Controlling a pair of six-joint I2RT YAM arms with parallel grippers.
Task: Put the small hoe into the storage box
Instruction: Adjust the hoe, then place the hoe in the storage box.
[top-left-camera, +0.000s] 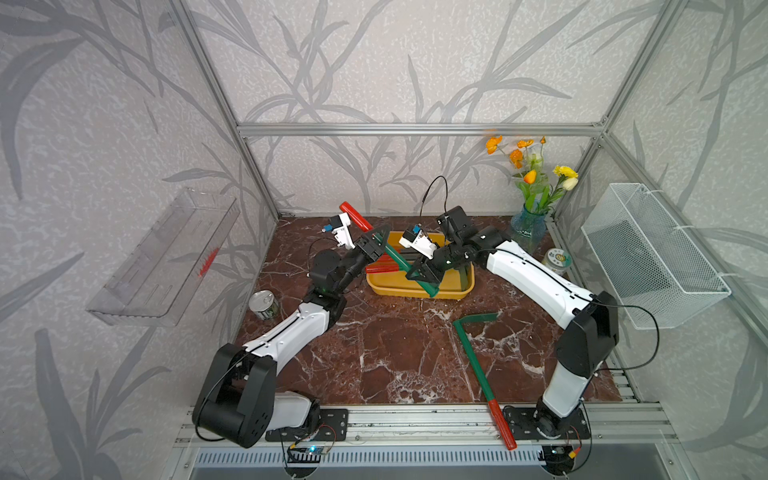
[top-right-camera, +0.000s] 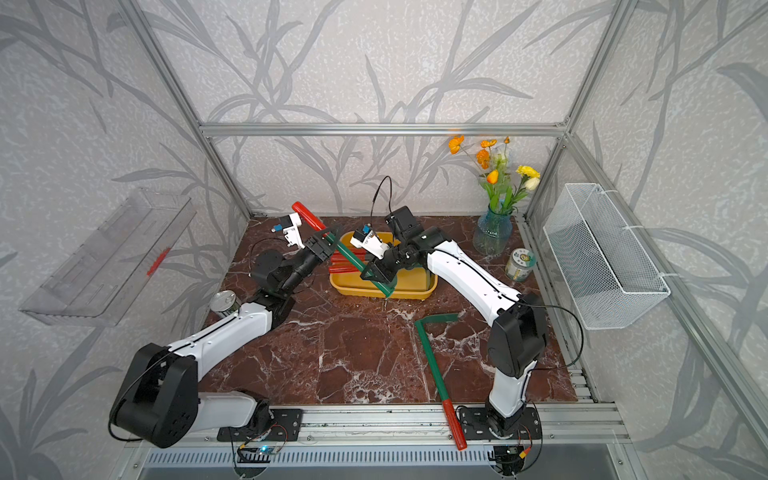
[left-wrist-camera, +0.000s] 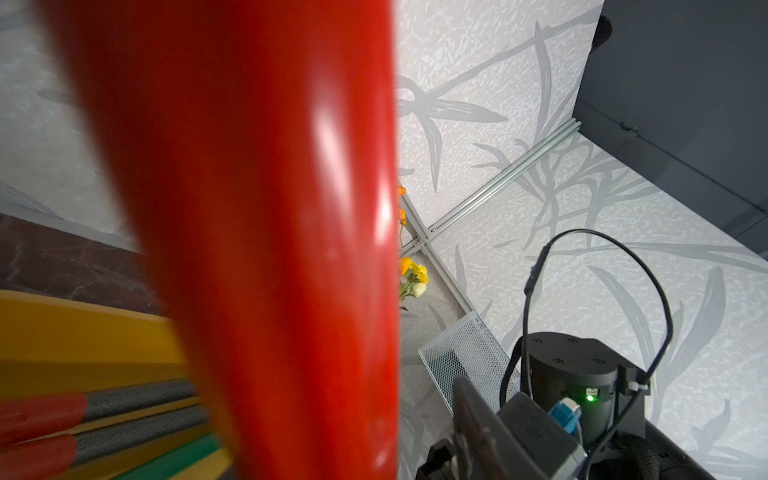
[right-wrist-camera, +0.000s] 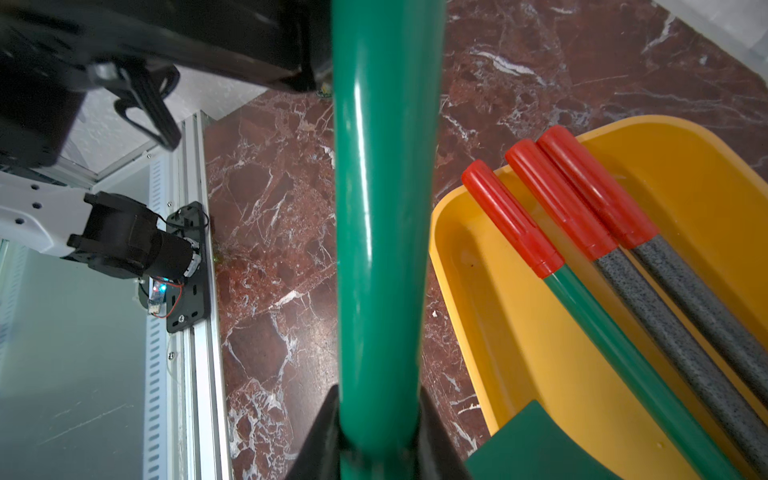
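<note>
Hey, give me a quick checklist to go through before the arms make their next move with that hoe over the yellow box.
1. Right gripper shut on the hoe's green shaft: ok.
2. Left gripper clear of the hoe: cannot tell; it sits at the red handle's base.
3. Hoe inside the yellow box: not ok; it's held slanting above, handle past the rim.
4. Room in the box beside the three tools: ok.
5. Spare hoe lying clear of both grippers: ok.
</note>
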